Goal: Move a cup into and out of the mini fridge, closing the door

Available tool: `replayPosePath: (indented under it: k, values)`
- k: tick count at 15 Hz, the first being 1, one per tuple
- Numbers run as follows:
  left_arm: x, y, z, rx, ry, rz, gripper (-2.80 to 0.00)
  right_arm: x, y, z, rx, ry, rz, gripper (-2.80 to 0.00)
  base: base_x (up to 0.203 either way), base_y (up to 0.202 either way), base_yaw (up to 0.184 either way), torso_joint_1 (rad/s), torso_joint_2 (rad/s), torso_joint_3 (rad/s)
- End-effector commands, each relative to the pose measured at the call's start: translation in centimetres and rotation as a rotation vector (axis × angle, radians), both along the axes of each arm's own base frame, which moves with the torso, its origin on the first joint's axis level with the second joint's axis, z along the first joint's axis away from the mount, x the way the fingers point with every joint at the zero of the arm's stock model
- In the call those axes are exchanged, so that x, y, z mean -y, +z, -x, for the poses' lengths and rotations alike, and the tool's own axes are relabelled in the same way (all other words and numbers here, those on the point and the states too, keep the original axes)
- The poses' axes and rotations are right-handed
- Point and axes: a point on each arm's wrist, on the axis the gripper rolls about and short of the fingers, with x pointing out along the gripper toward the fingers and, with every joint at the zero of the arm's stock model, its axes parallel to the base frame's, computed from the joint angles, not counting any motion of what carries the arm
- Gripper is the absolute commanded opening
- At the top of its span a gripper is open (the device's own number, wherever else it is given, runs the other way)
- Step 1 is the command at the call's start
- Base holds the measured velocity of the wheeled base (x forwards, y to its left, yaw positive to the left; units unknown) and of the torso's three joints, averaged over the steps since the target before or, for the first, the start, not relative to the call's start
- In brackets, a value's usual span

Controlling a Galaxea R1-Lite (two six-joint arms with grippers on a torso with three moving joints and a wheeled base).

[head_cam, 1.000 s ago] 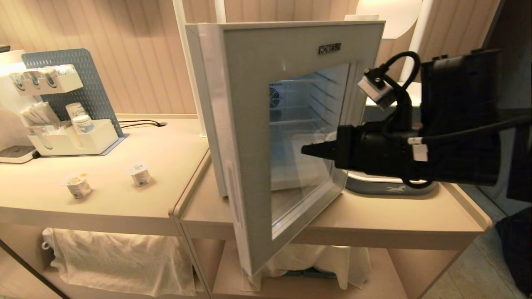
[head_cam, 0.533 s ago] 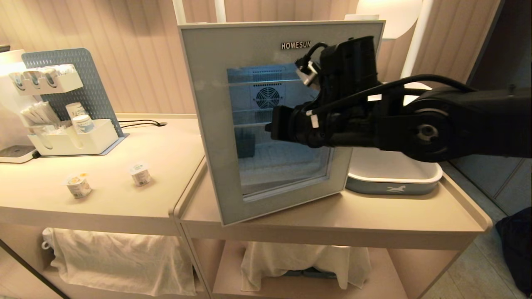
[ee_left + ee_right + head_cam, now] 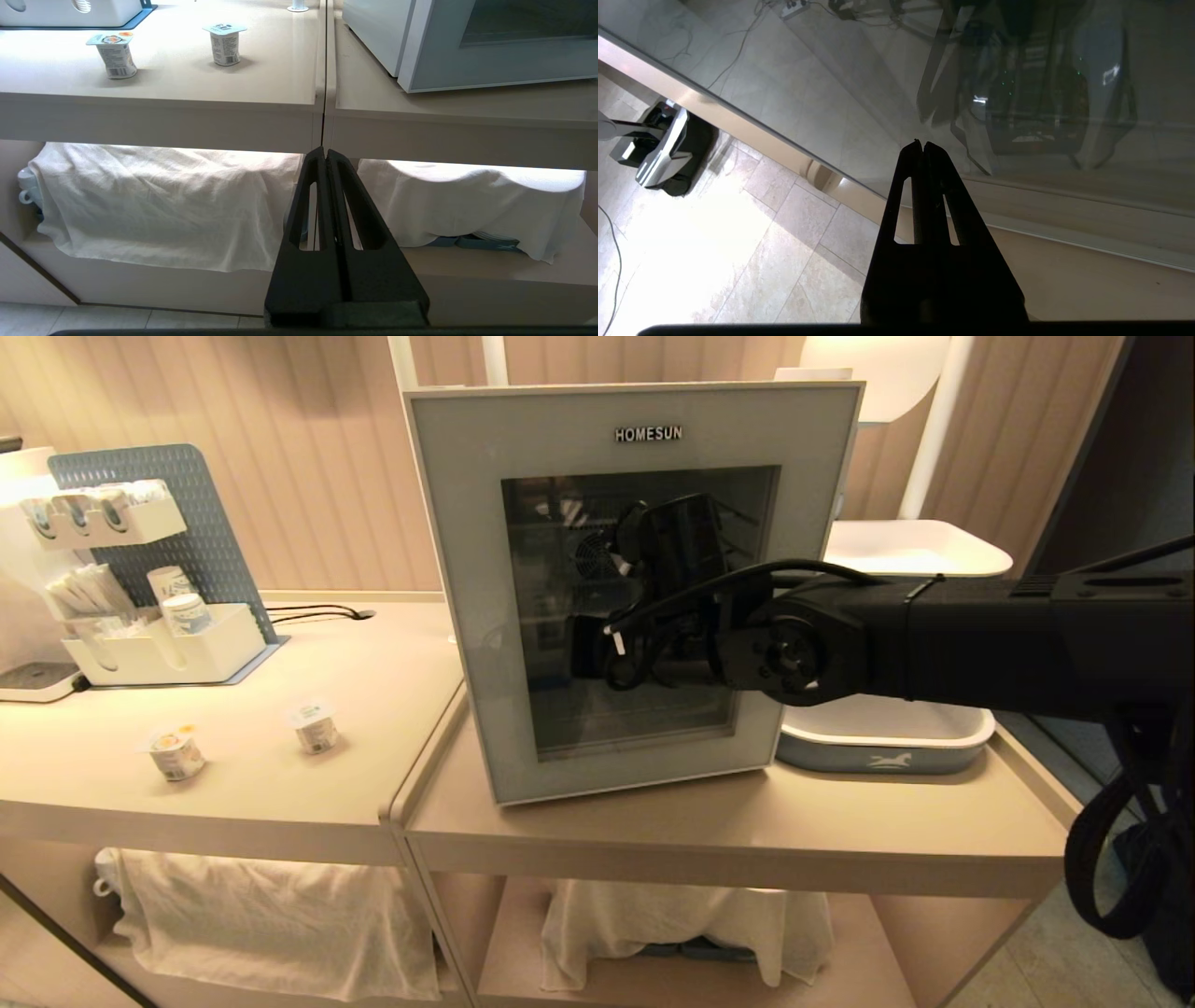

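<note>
Head view: the mini fridge [image 3: 845, 448] stood on the right-hand tabletop [image 3: 747, 812], near its left edge, with the door [image 3: 467, 569] flat against the front and its dark glass window facing out under the HOMESUN lettering [image 3: 648, 433]. The right arm [image 3: 980, 644] reached across from the right edge, its wrist in front of the glass; the right hand [image 3: 583, 653] was hard to make out against the dark window. A grey-rimmed white tray [image 3: 882, 737] sat beside the fridge toward the right. On the left tabletop [image 3: 392, 691], two small sealed cups [image 3: 174, 751] [image 3: 314, 726] stood near the front edge, well apart from the fridge.

Left wrist view: the left hand [image 3: 325, 151] hung below the tabletop's front edge, fingers pressed together, holding nothing, before white cloths [image 3: 154, 200] on the lower shelf.

Right wrist view: the right hand [image 3: 920, 143] was narrowed tight, empty, its tips right at the door's glass; touching or not, I cannot tell.
</note>
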Motion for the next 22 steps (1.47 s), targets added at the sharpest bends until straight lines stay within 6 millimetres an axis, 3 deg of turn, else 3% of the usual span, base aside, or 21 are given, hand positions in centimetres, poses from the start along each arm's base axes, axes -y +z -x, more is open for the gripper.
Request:
replayPosePath:
  k: [1,7,10,12,14,17,19,21,22]
  values:
    - [0.0,0.0,0.0,0.001,0.0,0.0,-2.8,-0.5,-1.5,-0.6,-0.022,-0.004,0.016,-2.8,0.0,0.0,0.0,0.0,0.0,0.0]
    - [0.0,0.0,0.0,0.001,-0.002,0.0,-2.8,-0.8,-2.7,-1.5,0.051,-0.118,0.082,-2.8,0.0,0.0,0.0,0.0,0.0,0.0]
    - [0.0,0.0,0.0,0.001,-0.002,0.0,-2.8,1.1,-0.9,0.7,0.013,-0.124,0.089,-2.8,0.0,0.0,0.0,0.0,0.0,0.0]
    - [0.0,0.0,0.0,0.002,0.0,0.0,-2.8,3.5,1.8,3.6,0.01,-0.14,0.061,-2.8,0.0,0.0,0.0,0.0,0.0,0.0]
    - [0.0,0.0,0.0,0.001,-0.001,0.0,-2.8,7.3,5.3,7.8,0.037,-0.178,0.015,-2.8,0.0,0.0,0.0,0.0,0.0,0.0]
    - [0.0,0.0,0.0,0.001,0.0,0.0,-2.8,15.1,8.9,15.0,0.11,-0.284,-0.031,-2.8,0.0,0.0,0.0,0.0,0.0,0.0]
    - [0.0,0.0,0.0,0.001,0.0,0.0,-2.8,20.8,10.0,20.1,0.17,-0.442,-0.031,-2.8,0.0,0.0,0.0,0.0,0.0,0.0]
    - [0.0,0.0,0.0,0.001,0.0,0.002,-2.8,25.9,9.5,25.0,0.231,-0.696,0.003,-2.8,0.0,0.0,0.0,0.0,0.0,0.0]
    - [0.0,0.0,0.0,0.001,0.0,0.002,-2.8,27.8,8.9,26.4,0.25,-0.828,0.019,-2.8,0.0,0.0,0.0,0.0,0.0,0.0]
